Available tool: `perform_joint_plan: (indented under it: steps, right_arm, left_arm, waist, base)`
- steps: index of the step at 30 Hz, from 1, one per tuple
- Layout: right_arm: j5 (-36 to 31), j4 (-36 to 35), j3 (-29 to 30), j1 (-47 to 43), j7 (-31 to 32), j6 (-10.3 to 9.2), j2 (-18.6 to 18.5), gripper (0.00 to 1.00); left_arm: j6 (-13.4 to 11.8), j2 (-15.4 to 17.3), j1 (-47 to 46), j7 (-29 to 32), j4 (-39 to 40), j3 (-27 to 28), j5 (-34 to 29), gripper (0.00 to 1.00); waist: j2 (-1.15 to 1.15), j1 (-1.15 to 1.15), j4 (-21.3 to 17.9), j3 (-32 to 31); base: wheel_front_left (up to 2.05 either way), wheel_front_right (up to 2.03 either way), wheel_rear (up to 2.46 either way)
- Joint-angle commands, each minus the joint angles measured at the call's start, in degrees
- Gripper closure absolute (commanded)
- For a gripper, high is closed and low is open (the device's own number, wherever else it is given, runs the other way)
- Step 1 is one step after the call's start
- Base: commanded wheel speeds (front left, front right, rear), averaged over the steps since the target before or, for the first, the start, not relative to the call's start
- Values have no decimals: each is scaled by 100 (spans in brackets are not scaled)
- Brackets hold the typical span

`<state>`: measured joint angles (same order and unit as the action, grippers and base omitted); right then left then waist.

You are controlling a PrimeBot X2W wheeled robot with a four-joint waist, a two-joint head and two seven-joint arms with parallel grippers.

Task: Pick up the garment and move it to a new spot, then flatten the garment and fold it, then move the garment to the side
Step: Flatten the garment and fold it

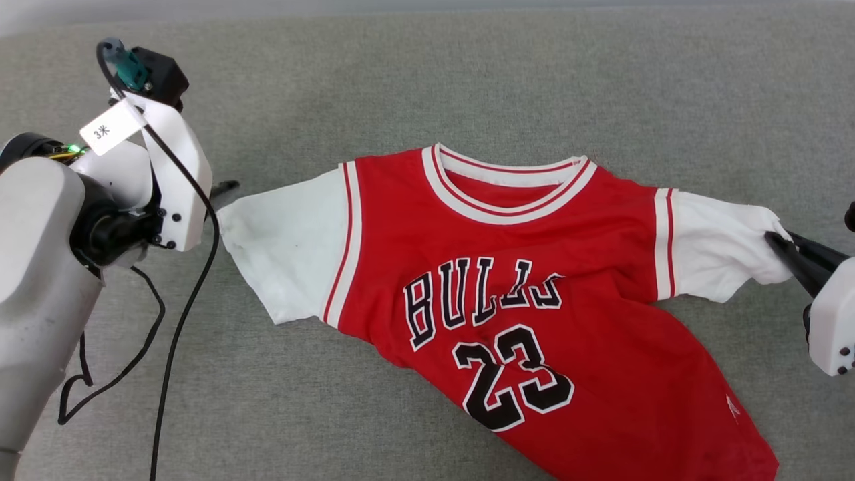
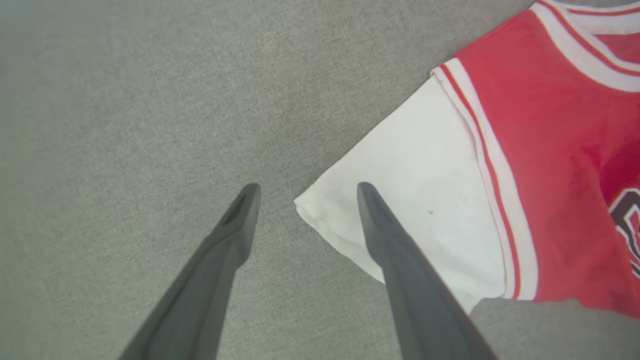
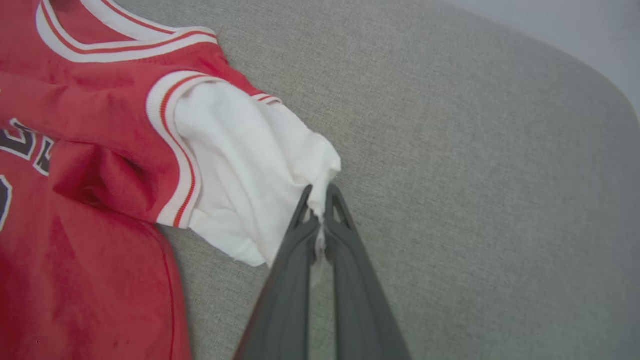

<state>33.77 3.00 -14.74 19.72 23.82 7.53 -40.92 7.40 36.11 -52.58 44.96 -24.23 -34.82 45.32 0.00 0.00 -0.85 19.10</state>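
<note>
Across the middle of the head view, the garment (image 1: 521, 267) lies face up on the grey cloth surface (image 1: 467, 73). Its sleeves stretch left to right and the red body trails toward the lower right corner, rumpled under the lettering. At the right edge of that frame the right gripper (image 3: 320, 192) is clamped on the cuff of the right sleeve (image 3: 240, 165); its own wrist view shows a pinch of white cloth squeezed between the two dark fingers. At the left, the left gripper (image 2: 308, 189) stands spread wide and holds nothing. What matters is the corner of the left sleeve (image 2: 415, 190). In the left wrist view it points into the gap between the fingers, the right-hand finger over white cloth and the left-hand one over bare grey. Whether they touch down I can't tell. To my eye the left arm is placed to take that cuff, so both sleeves can be drawn apart along the shirt's left-right line.
</note>
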Motion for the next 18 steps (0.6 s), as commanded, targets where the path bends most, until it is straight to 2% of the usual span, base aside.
perform_joint_plan:
  steps: [1, 7, 18]
  right_arm:
    - [0, -51, 2, 100, 34, -8, 47, 100]
    - [-48, -132, -29, 283, 93, -8, 96, 100]
    - [-99, -99, -128, 511, -6, -8, 164, 100]
  left_arm:
    - [5, 21, -110, 124, -82, -89, 108, 0]
    - [5, 72, -306, 497, -376, -525, 366, 0]
    - [-3, 133, -93, 610, -828, -1310, 590, 0]
  waist:
    - [0, 0, -65, 127]
    - [0, 0, -165, 402]
    - [0, 0, -279, 720]
  base:
    - [0, 0, 0]
    - [0, 0, 0]
    - [0, 0, 0]
